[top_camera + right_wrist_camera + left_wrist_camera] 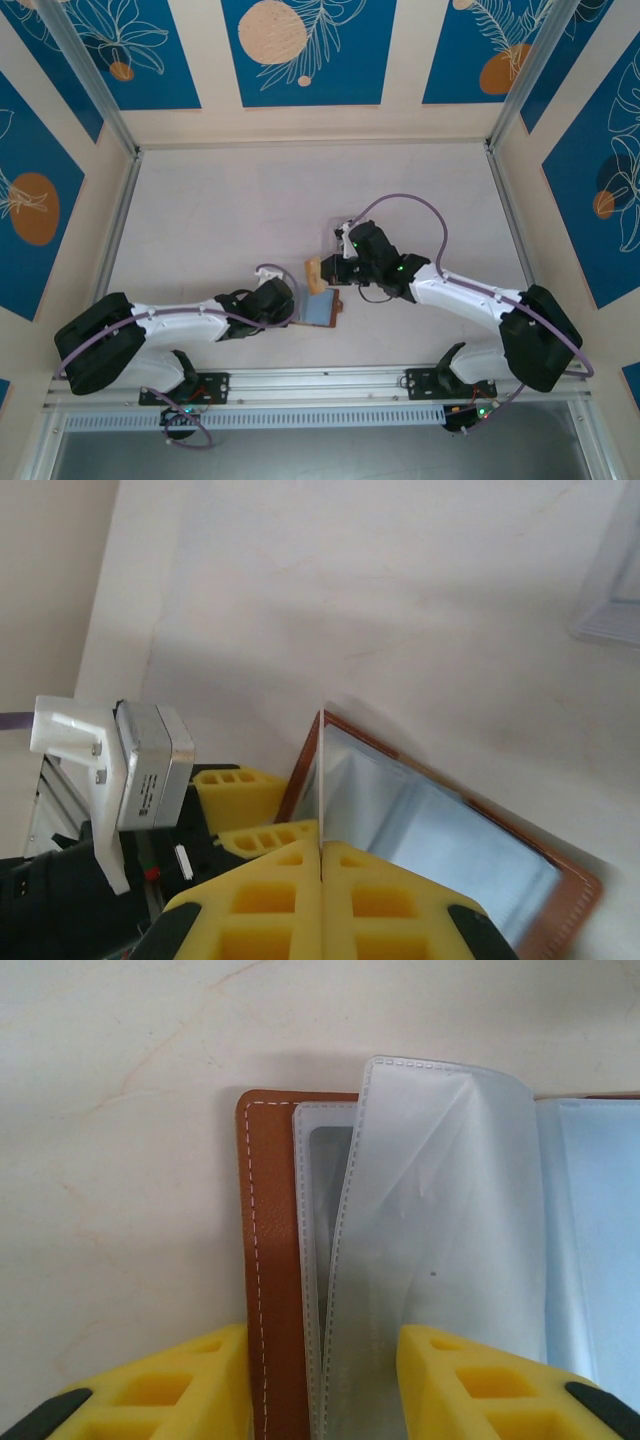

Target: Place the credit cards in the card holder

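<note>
**Yellow foam on the right gripper pinches a card at the open card holder**

Yellow fingers of the right gripper press flat together at the bottom centre of the right wrist view, with no gap between them. The card is clamped in that seam. It shows edge-on as a thin upright line rising to the middle of the frame. Its far end sits at the near corner of the card holder, and whether the two touch cannot be told.

The card holder lies open on the table, with a brown stitched cover around pale grey-blue pockets. From above it sits just below centre, between the two arms. The card shows as a small tan-orange patch at its upper edge.

The left gripper comes in from the lower edge of its own wrist view with its jaws partly apart. Its left finger lies on the bare table against the brown cover's outer edge. Its right finger rests over a translucent pocket leaf that stands lifted and creased above the flatter pockets. Nothing looks squeezed between the fingers.

A clear plastic stand shows at the upper right of the right wrist view, well apart from the card holder
</note>
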You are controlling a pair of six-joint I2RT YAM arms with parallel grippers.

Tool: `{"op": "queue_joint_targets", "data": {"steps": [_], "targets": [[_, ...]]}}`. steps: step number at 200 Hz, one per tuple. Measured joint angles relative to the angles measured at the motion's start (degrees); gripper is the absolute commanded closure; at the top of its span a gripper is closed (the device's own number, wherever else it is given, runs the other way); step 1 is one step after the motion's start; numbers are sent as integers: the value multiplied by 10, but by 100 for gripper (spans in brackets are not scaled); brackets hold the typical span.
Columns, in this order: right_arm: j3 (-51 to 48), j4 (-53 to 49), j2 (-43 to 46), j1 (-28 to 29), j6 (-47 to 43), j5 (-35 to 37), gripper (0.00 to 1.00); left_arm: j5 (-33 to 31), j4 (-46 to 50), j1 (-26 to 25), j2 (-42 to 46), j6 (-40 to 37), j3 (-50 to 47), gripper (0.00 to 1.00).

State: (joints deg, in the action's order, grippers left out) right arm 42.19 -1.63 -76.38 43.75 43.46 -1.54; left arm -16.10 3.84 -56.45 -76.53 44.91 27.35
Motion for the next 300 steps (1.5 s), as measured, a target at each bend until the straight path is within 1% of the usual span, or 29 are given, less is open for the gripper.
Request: {"op": "queue_joint_targets", "data": {"steps": [39, 67, 100, 180, 255, 300], "targets": [[-54, 90, -38, 27, 38, 33, 100, -2, 0, -4, 0, 4, 0, 62], [-105, 152, -50, 55, 67, 76, 100, -4, 2, -5, 0, 8, 0, 63], [-139, 222, -60, 76, 99, 117, 100, -4, 2, -6, 0, 11, 0, 63], [-191, 309, -70, 99, 173, 191, 100, -4, 2, -6, -1, 12, 0, 63], [-215, 395, -95, 99, 221, 195, 100, -7, 2, -8, -2, 12, 0, 63], [-231, 440, -106, 97, 241, 182, 100, -9, 4, -9, -5, 12, 2, 63]]}}
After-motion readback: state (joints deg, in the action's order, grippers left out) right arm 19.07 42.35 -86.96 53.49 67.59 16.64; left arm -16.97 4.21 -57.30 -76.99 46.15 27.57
